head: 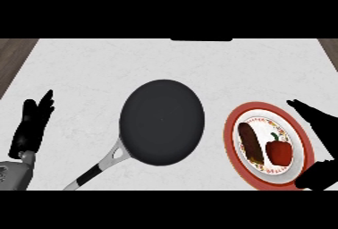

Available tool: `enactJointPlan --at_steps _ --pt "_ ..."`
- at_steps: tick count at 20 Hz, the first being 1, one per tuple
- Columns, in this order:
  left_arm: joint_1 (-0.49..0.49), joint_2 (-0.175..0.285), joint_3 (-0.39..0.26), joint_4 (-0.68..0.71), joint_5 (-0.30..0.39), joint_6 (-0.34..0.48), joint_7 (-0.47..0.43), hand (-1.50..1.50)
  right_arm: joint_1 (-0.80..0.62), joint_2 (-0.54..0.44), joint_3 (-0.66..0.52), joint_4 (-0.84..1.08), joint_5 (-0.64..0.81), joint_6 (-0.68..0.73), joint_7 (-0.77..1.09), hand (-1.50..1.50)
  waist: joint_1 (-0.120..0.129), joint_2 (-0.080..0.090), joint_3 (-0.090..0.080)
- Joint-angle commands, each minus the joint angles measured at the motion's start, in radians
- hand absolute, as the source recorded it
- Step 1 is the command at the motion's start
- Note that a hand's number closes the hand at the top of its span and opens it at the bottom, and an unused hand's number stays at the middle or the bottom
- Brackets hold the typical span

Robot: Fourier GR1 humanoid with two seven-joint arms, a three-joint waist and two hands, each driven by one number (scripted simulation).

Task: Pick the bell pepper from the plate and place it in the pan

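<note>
Your black right hand [325,132] hangs over the right rim of the round red-rimmed white plate [232,134], fingers straight, thumb apart, holding nothing. Small red bell pepper [280,152] w/ green stem sits on that plate just left of your fingers, beside a dark brown oblong food piece [251,142]. Drop over the pepper, straddle it w/ thumb & fingers, don't nudge the brown piece. Round black frying pan [162,122] lies further left; black left hand [33,125] rests open at far left.
</note>
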Motion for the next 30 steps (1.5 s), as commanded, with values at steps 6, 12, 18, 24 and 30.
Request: enactJointPlan --at_steps 6,12,18,24,30 --pt "0.049 -0.030 0.076 0.036 -0.022 -0.054 -0.073 0.00 -0.010 0.174 0.049 0.070 0.203 0.096 0.058 -1.50 -0.016 -0.003 0.001" --pt "0.101 -0.055 0.091 -0.086 -0.075 -0.043 0.010 0.00 0.050 0.253 0.003 0.120 0.307 0.136 -0.015 -1.50 -0.018 -0.005 0.001" --pt "0.062 -0.030 0.143 -0.058 -0.076 -0.120 0.028 0.00 0.009 0.374 0.025 0.269 0.420 0.138 -0.089 -1.50 -0.014 -0.004 0.001" --pt "0.009 -0.067 0.184 -0.020 -0.115 -0.147 0.038 0.00 0.058 0.374 -0.115 0.225 0.428 0.220 -0.162 -1.50 -0.019 -0.004 0.001" --pt "0.056 -0.095 0.222 -0.009 -0.146 -0.157 -0.030 0.00 0.031 0.470 -0.122 0.275 0.502 0.271 -0.132 -1.50 -0.016 -0.004 0.001"
